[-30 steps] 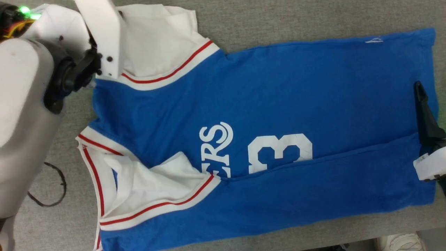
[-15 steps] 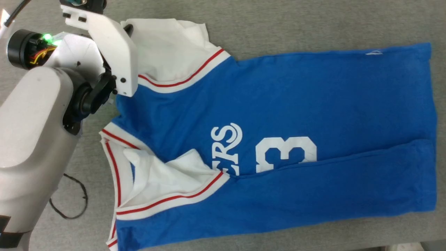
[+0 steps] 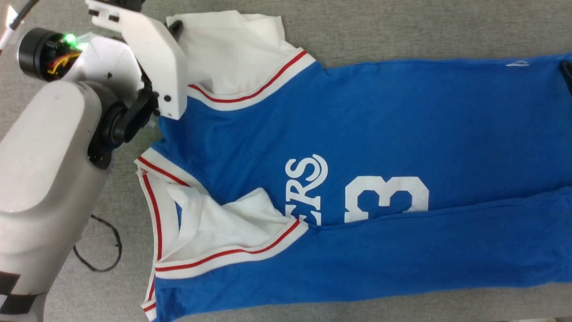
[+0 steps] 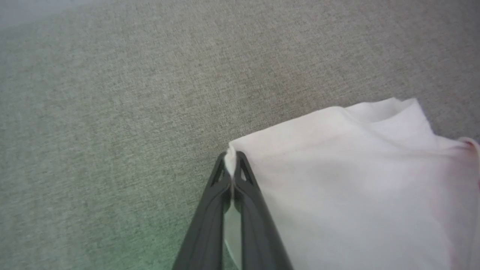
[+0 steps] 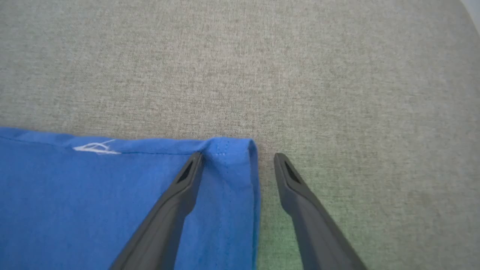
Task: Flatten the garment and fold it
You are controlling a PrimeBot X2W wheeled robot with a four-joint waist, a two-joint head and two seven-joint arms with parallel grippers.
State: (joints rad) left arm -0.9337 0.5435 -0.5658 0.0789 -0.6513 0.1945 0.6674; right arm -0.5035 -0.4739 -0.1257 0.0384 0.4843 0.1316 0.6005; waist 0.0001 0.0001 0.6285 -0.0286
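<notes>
The grey cloth-covered table [image 3: 402, 27] carries the garment [image 3: 402, 112], laid flat lengthwise with collar end at the robot's left and hem at its right. The near long side is already folded over the lower part of the print, so one lengthwise fold appears complete. The far side and the cross folds remain. The left gripper [image 4: 232, 155] is closed on the corner of the far white sleeve [image 3: 232, 49]. The right gripper [image 5: 239, 157] stands wide open astride the far hem corner; whether its inner finger lies on the cloth cannot be told. A dark cord loop [image 3: 107, 255] lies beside the collar, clear of the fold path.
</notes>
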